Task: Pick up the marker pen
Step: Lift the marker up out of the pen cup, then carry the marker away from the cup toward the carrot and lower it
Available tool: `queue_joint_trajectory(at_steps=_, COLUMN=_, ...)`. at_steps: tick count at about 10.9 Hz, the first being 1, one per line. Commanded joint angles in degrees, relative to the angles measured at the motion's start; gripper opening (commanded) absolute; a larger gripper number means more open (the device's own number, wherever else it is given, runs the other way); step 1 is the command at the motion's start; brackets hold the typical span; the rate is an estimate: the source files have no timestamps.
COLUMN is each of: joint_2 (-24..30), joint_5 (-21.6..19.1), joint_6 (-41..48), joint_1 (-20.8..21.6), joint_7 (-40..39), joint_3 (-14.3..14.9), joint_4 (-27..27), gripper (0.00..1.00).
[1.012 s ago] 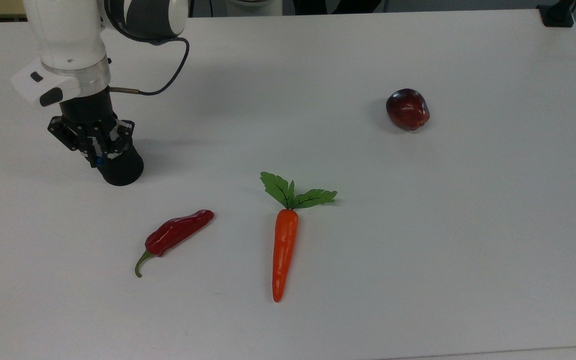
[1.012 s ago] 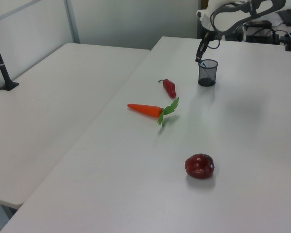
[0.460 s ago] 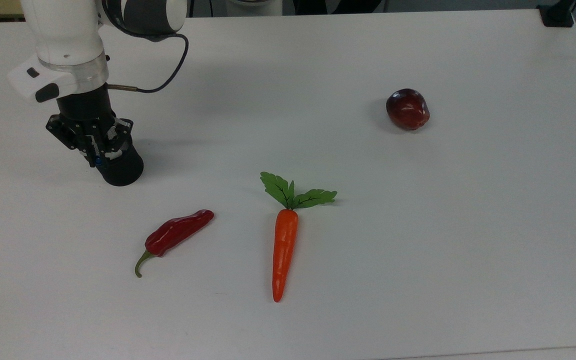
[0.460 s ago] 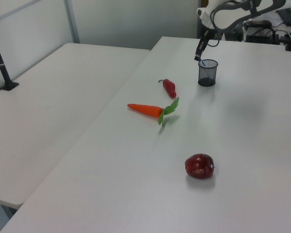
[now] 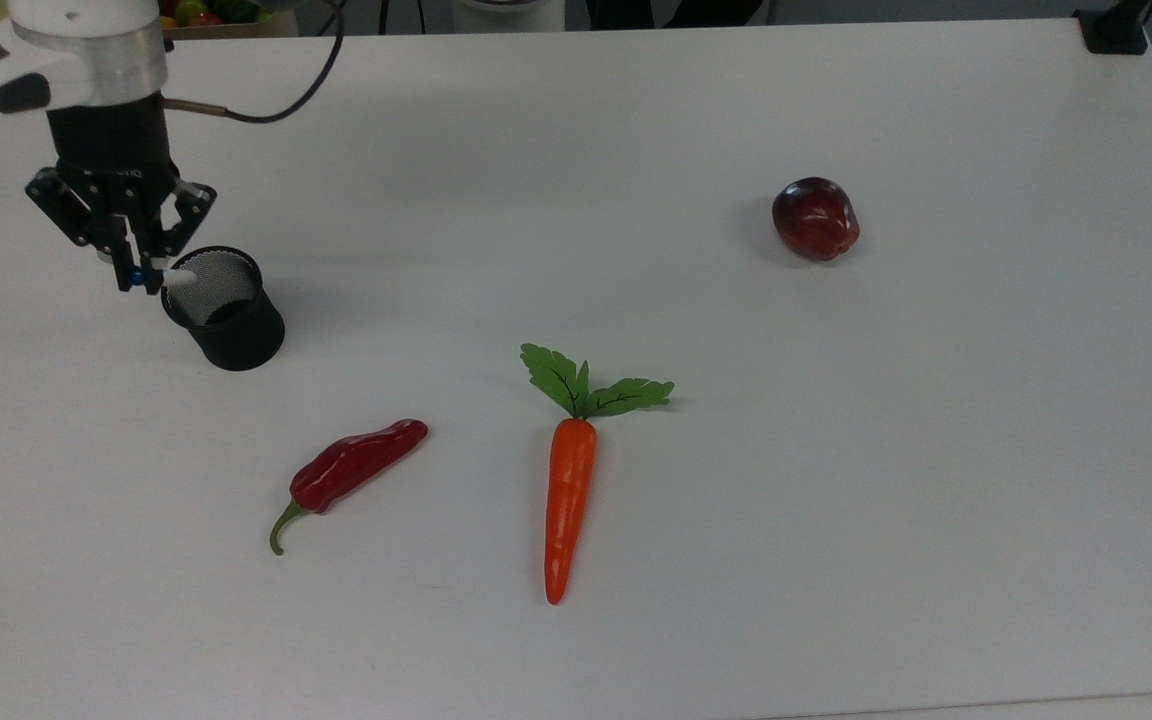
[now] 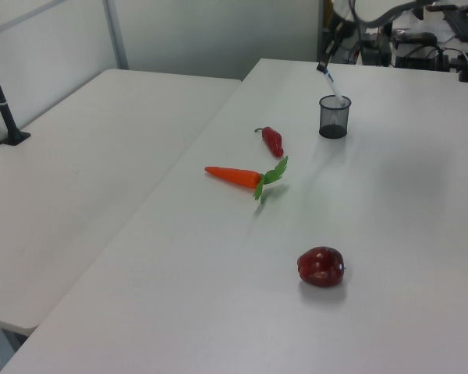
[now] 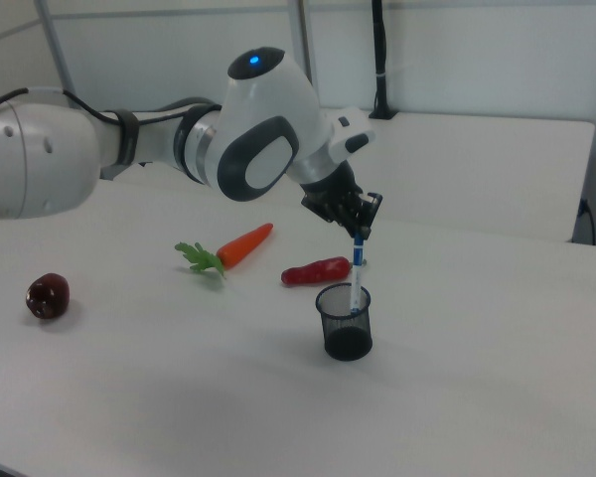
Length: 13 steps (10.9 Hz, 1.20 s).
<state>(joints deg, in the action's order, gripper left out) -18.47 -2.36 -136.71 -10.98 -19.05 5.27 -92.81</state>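
I had raised the claw, clenched on the slim white blue-banded marker pen, nearly clear of the black mesh cup at the top view's left.

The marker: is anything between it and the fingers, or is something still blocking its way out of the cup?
Nothing stands between them: the gripper is shut on the marker at its top end. Its lower end is still inside the black mesh cup, so the cup's wall surrounds it. Above the cup, nothing visible blocks the way up.
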Motion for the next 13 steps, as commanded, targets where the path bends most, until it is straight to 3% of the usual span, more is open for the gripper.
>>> queue_joint_trajectory(at_steps=1, joint_2=5.1, joint_5=-1.5, joint_6=2.1, joint_1=-0.4, joint_7=0.2, joint_3=0.4, joint_4=-1.3, gripper=0.16)
queue_joint_trajectory(at_steps=6, joint_2=7.8, joint_5=-2.6, joint_6=9.4, joint_1=0.8, joint_7=5.9, joint_3=-0.4, joint_4=0.2, gripper=0.16)
queue_joint_trajectory(at_steps=13, joint_2=9.1, joint_5=-1.0, joint_6=25.3, joint_1=15.2, joint_7=21.6, joint_3=-1.1, joint_4=-0.3, gripper=0.17)
